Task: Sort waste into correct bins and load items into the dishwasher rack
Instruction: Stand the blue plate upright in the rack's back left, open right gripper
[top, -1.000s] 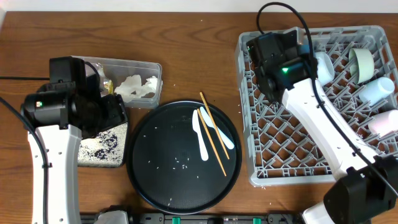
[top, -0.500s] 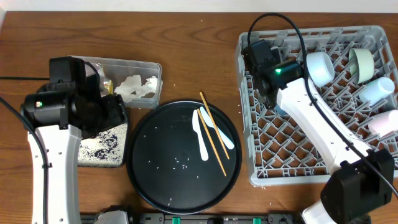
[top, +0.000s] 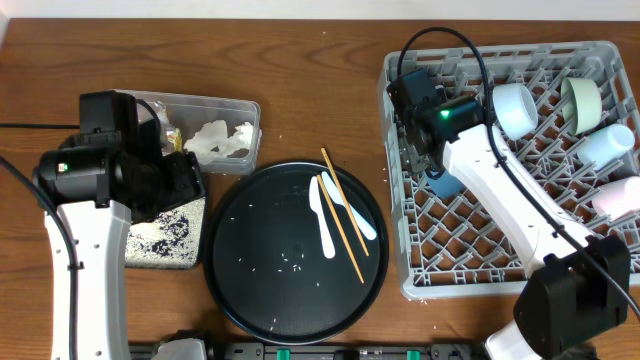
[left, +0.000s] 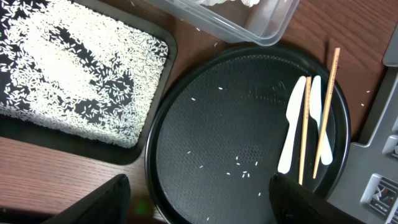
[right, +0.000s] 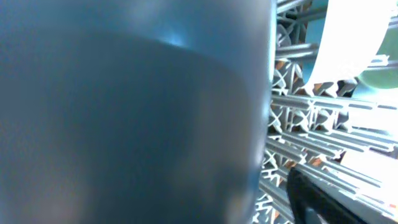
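Note:
My right gripper (top: 430, 150) is down in the left part of the grey dishwasher rack (top: 480, 245). A blue dish (top: 443, 186) stands right against it and fills the right wrist view (right: 124, 106). One finger (right: 323, 199) shows apart from the dish's edge, so the jaws are open. A white cup (top: 515, 108), a pale-green bowl (top: 583, 100), a pale-blue cup (top: 607, 145) and a pink cup (top: 618, 197) lie in the rack. Two white pieces of cutlery (left: 291, 134) and chopsticks (left: 305, 130) rest on the round black tray (top: 255, 280). My left gripper (left: 199, 182) hangs open and empty over that tray's near-left rim.
The clear tub (top: 245, 110) holding white napkins (top: 222, 140) is at the back left. In front of it lies the flat black tray (top: 190, 262) covered with rice (left: 68, 68). A few loose rice grains (top: 295, 262) dot the round tray.
My right gripper has opened and shifted left and lower in the rack, uncovering the white cup; the blue dish now shows beside it. The left arm has not moved.

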